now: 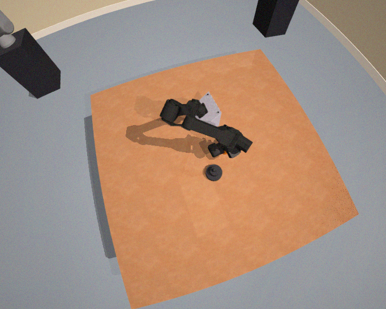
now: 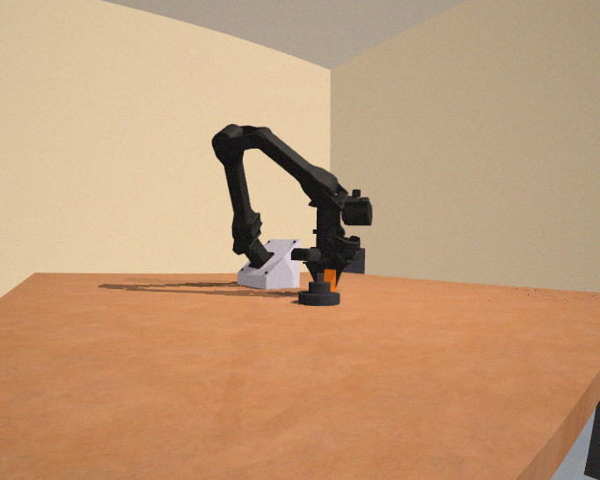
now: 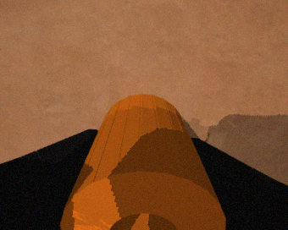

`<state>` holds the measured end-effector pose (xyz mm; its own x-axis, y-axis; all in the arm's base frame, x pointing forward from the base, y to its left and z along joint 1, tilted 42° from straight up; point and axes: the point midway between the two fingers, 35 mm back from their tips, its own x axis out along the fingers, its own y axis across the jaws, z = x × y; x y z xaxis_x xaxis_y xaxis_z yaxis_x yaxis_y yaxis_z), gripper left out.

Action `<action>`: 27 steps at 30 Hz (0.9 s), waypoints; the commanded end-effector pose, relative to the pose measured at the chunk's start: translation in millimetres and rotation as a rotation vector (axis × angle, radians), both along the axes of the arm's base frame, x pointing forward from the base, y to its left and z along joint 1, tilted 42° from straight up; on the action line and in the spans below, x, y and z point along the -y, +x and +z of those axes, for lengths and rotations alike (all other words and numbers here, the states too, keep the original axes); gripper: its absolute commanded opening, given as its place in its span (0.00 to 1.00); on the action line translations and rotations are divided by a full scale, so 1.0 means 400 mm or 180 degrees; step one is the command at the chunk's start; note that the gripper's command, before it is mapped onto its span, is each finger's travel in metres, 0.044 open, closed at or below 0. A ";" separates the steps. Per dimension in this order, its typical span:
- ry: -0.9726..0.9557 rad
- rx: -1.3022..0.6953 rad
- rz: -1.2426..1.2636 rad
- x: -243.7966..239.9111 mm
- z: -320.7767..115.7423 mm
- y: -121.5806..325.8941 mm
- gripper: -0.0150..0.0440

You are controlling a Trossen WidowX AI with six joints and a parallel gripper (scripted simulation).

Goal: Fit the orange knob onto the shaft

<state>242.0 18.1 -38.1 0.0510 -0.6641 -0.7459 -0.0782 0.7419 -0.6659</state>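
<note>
The orange knob (image 1: 224,153) (image 2: 330,279) (image 3: 148,162) stands upright between the fingers, its hole partly in view at the bottom edge of the wrist view. My gripper (image 2: 327,281) (image 3: 143,143) points down and is shut on the knob, with a black finger against each side. The dark round pedestal (image 1: 214,177) (image 2: 318,299) stands on the table beside the gripper, nearer the exterior camera. Its shaft (image 1: 212,170) (image 2: 320,277) points up with nothing on it. The knob's lower edge is partly hidden behind the pedestal in the exterior view, and the shaft's flat side cannot be made out.
The arm's pale wedge-shaped base (image 1: 211,108) (image 2: 281,267) stands behind the gripper on the orange-brown table (image 1: 257,209) (image 2: 280,389). Dark blocks (image 1: 35,67) (image 1: 273,19) stand beyond the table's edges.
</note>
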 end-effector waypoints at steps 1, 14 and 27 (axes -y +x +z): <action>-0.0007 -0.0001 0.0011 0.001 0.000 0.001 0.44; 0.0101 -0.0022 0.0126 -0.109 0.081 0.022 0.25; 0.0029 -0.0014 0.0029 -0.220 0.227 -0.006 0.25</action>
<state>243.1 91.1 32.6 0.0463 -0.6597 -0.7501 -0.1011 0.7439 -0.6606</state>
